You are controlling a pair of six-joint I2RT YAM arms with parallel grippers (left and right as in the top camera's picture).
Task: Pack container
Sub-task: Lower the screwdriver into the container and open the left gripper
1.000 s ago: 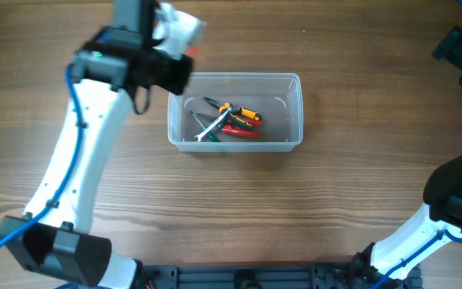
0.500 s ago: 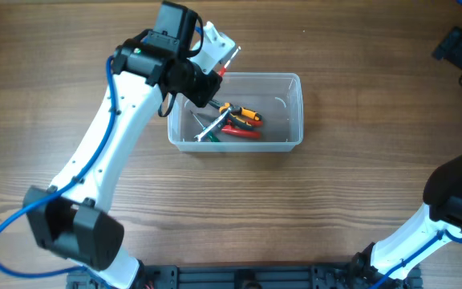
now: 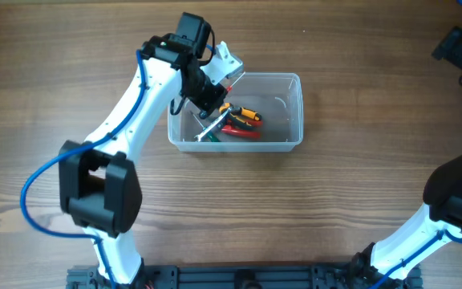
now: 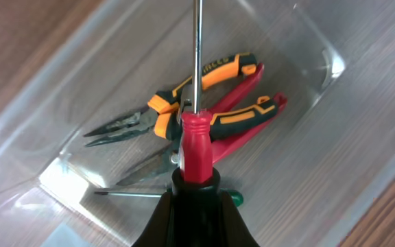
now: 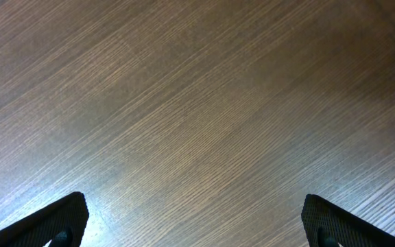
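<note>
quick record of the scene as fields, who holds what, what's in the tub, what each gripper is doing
left gripper: shut on the red-handled screwdriver, above the container's left end
screwdriver shaft: points over the tools in the tub
container: clear tub on the table, no lid in view
contents: orange-and-black pliers, red-handled pliers, a green-handled tool partly hidden
right gripper: open, holding nothing, over bare wood away from the tub
</note>
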